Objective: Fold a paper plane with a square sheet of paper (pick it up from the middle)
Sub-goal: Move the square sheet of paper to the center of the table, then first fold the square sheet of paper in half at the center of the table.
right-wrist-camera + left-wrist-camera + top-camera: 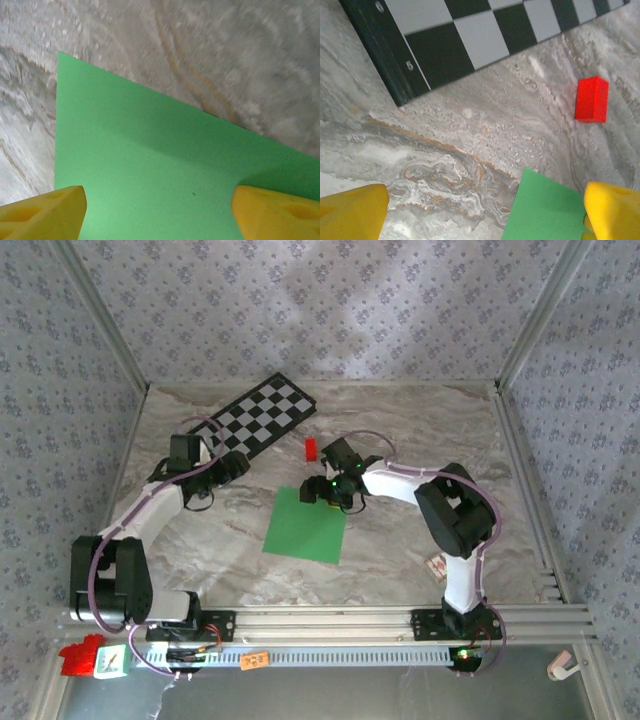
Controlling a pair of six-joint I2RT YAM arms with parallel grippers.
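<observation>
Sheet place: the square sheet of paper (305,527) lay flat on the marble table (420,430), about midway between the two arms and nearer the near edge than the far wall.
Sheet shape: plain bright green, unfolded, with no crease to be seen.
Sheet axis: its sides looked equal, so it had no long axis. It sat turned a little against the table edges, its far edge slanting from the far left down toward the right.
Sheet corner: in the left wrist view one corner pointed toward the checkered board (485,35).
Right gripper: the right gripper (157,205) hung over the far part of the sheet. Its yellow fingers (40,210) were spread wide with green paper showing between them, grasping nothing.
Left gripper: the left gripper (485,207) was left of the sheet and just near of the checkered board. Its jaws were released and wide apart, with bare marble and the sheet's corner between them.
Red block: the small red block (310,448) stood on the table beyond the sheet's far edge, apart from it, to the right of the checkered board's near corner.
Checkered board: it lay at the far left of the table, set on a diagonal.
</observation>
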